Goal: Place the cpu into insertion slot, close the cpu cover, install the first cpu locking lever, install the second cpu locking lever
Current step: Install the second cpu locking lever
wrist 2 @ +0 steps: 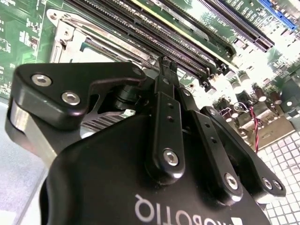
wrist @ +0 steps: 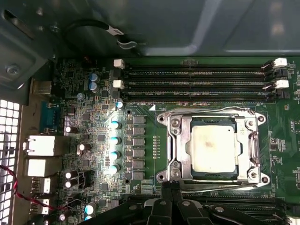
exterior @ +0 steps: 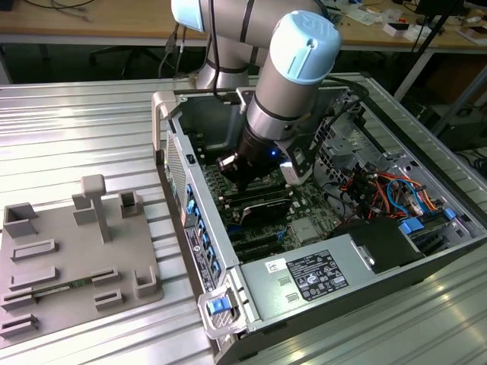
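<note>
In the first wrist view the cpu point(wrist: 213, 149) lies flat in the insertion slot point(wrist: 212, 176), its pale metal top showing through the window of the cpu cover point(wrist: 247, 149). The silver cover lies down over the chip's rim. One thin wire locking lever point(wrist: 211, 111) runs along the memory-slot side of the socket, and another point(wrist: 225, 185) runs along the opposite side. My gripper point(wrist: 171, 187) is shut, with its black fingertips point(wrist 2: 165, 65) pressed together right by a corner of the socket near that second lever's end. The exterior view puts my gripper point(exterior: 242, 181) deep inside the open computer case point(exterior: 176, 163).
Long black memory slots point(wrist: 197, 79) lie beside the socket. Capacitors point(wrist: 115, 140) and rear ports point(wrist: 40, 145) stand on its other side. Red and blue cables point(exterior: 388, 190) and a power supply point(exterior: 316, 277) fill the case's near end. A grey fixture plate point(exterior: 76, 258) lies on the ribbed table.
</note>
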You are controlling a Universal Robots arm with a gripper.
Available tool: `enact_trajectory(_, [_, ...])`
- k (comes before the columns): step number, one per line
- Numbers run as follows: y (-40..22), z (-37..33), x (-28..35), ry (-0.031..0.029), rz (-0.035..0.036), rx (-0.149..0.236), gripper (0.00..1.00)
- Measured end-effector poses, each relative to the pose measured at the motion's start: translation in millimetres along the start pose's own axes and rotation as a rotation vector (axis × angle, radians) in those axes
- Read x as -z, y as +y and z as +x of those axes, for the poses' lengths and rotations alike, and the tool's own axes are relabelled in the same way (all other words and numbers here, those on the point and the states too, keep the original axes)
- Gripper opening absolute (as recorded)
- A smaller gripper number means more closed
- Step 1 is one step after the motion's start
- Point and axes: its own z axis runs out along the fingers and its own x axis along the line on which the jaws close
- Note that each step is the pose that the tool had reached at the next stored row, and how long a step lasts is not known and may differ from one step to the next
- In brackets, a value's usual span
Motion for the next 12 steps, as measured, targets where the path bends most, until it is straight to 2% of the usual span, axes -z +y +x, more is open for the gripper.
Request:
enact_trajectory(2, [-0.1, 0.4, -5.2, 0.0009, -0.0121, 0.005, 0.11])
enact_trajectory(12, [2.0, 0.5, -8.5, 0.0018, -0.0268, 0.008, 0.11])
